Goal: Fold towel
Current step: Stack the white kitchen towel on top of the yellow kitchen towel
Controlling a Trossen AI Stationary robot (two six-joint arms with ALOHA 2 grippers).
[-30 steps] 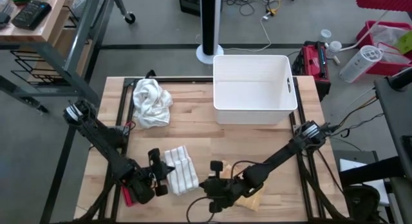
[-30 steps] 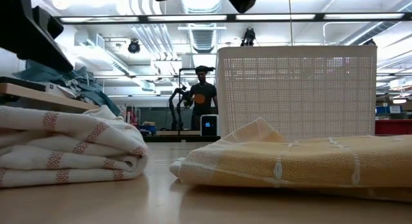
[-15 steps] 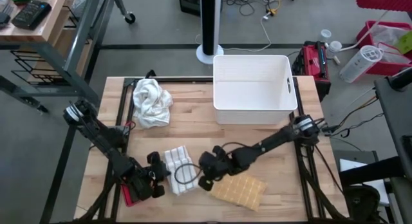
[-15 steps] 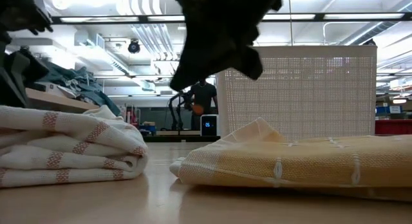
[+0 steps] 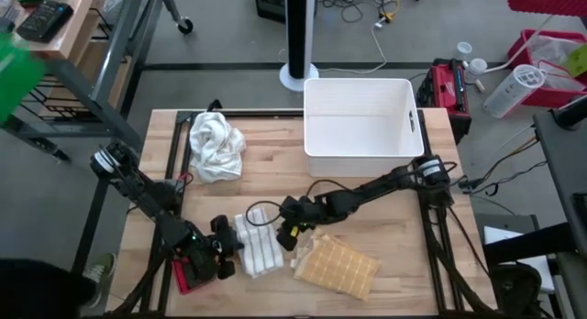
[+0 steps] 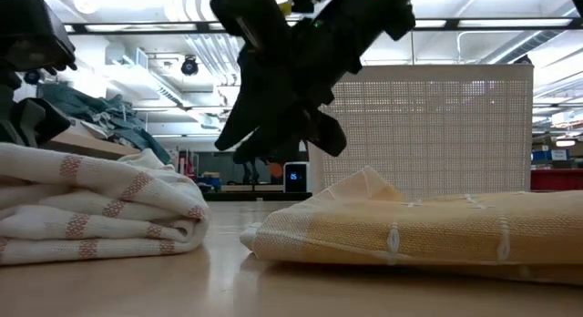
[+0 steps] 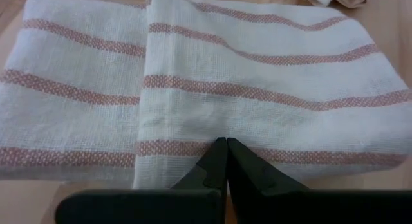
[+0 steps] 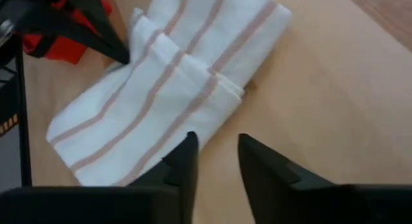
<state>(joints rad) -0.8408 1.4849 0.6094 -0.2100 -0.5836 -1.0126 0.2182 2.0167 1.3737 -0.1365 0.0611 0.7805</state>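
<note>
Right gripper hovered empty, fingers apart, beside striped towel; left gripper closed at its edge.

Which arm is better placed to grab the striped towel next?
Probably the right: its hand hovers open beside the striped towel, while the left hand sits shut against its edge.

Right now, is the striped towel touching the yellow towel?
Apart. In the low view, bare wood shows between the folded striped towel and the yellow towel; the high view shows the same gap.
</note>
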